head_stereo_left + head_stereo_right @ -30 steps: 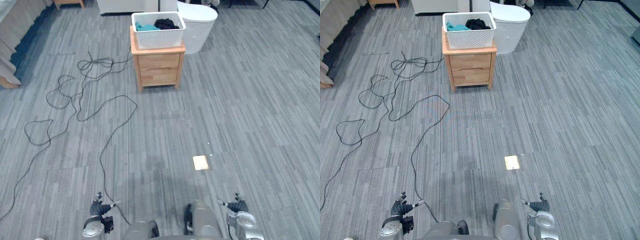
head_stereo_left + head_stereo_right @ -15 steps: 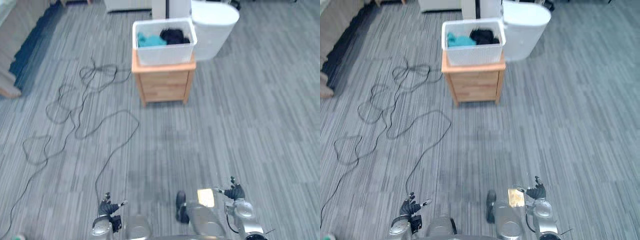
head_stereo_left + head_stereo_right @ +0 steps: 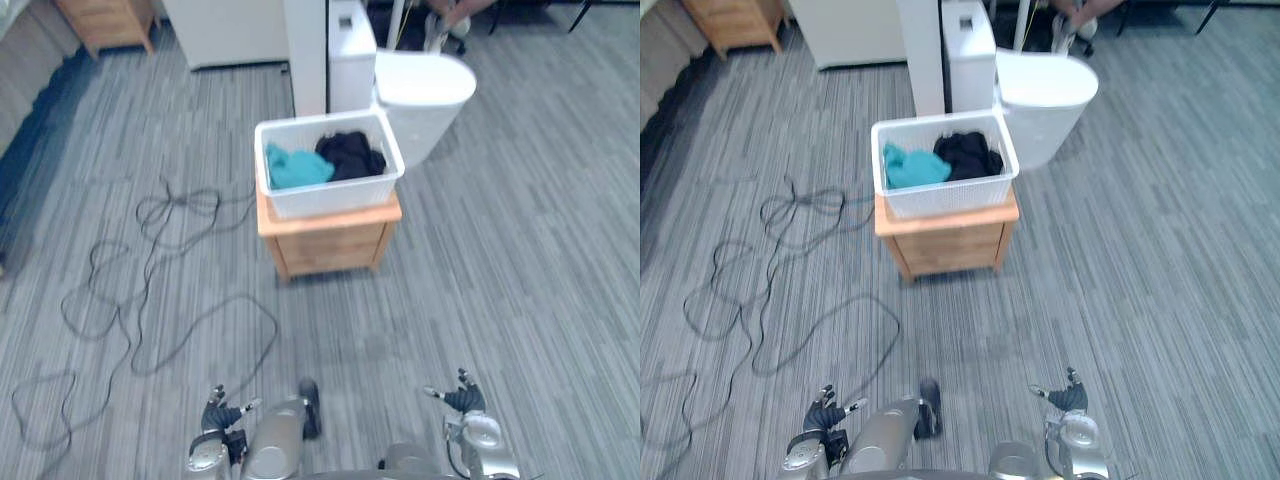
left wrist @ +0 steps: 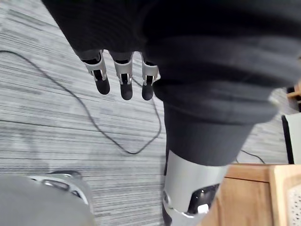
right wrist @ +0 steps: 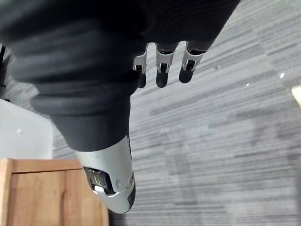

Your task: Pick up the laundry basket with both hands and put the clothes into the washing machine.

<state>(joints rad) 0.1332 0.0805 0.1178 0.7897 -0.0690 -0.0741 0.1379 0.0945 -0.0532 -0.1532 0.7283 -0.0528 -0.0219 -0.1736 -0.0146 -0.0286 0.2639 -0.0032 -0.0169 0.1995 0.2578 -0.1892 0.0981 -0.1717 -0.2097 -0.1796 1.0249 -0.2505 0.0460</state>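
Soft, even indoor light falls from overhead across the grey carpet (image 3: 520, 260), bright but not harsh. The wooden cabinet (image 3: 330, 245) casts only a thin, faint shadow on the floor at its base. The white laundry basket (image 3: 330, 197) and the white toilet at upper middle are the brightest spots, with mild glare on the lid. The floor along the upper left edge is dimmer.

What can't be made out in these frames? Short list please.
1. White box-shaped appliance: cut off by the eye views' top edge; no door visible.
2. White perforated plastic laundry basket: bottom hidden under the teal cloth and black cloth; garment count unclear.
3. Light wooden bedside cabinet: wrist views catch a corner, cut off by the edge.
4. Left hand and right hand: tiny in eye views; wrist views show straight fingers.
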